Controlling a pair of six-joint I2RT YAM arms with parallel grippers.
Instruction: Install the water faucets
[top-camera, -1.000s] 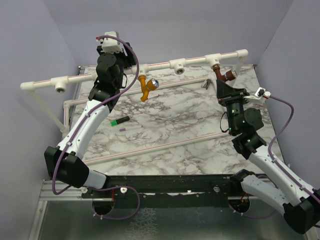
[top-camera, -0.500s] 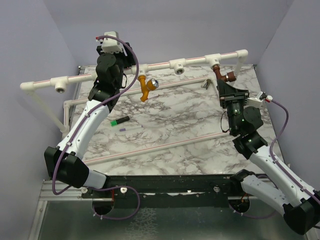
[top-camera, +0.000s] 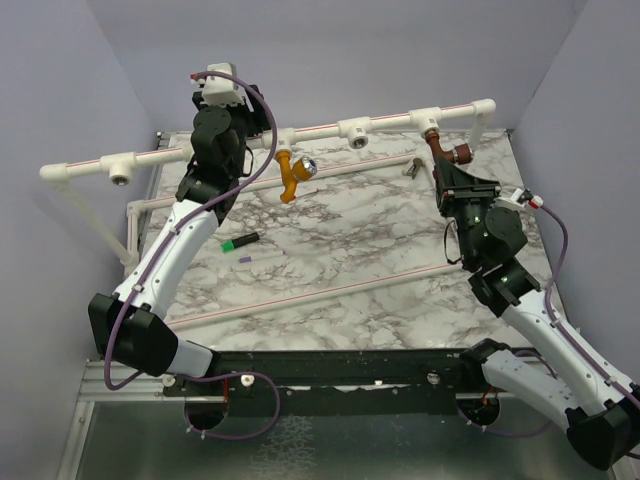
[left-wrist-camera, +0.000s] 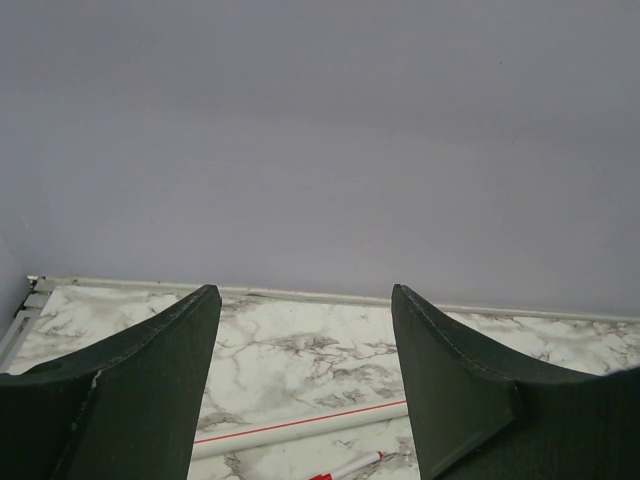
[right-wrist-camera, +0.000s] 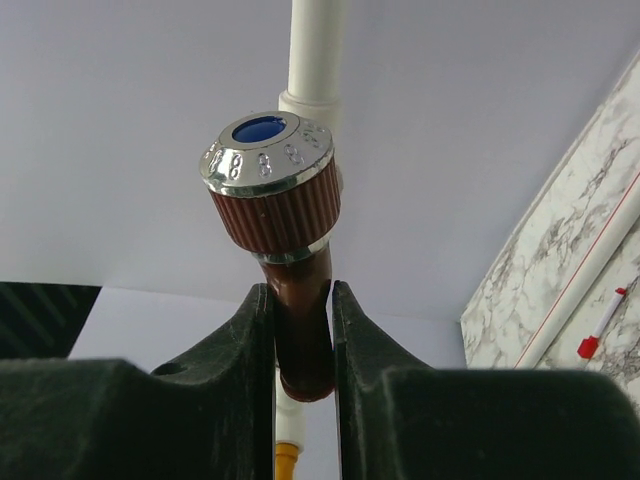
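The dark reddish-brown faucet hangs from the right T-fitting of the raised white pipe. My right gripper is shut on its spout; in the right wrist view the faucet body sits pinched between the fingers, its ribbed knob with a silver cap above them. The orange-yellow faucet with a shiny silver knob hangs from the pipe near the middle. My left gripper is open and empty, held high by the back wall, left of the orange faucet.
A free T-fitting sits between the two faucets, another at the pipe's left end. A green marker pen lies on the marble table. A red-capped pen and thin white pipes lie on the table.
My right arm has turned at the wrist while holding the reddish-brown faucet; its cable swung left. The left arm has not moved.
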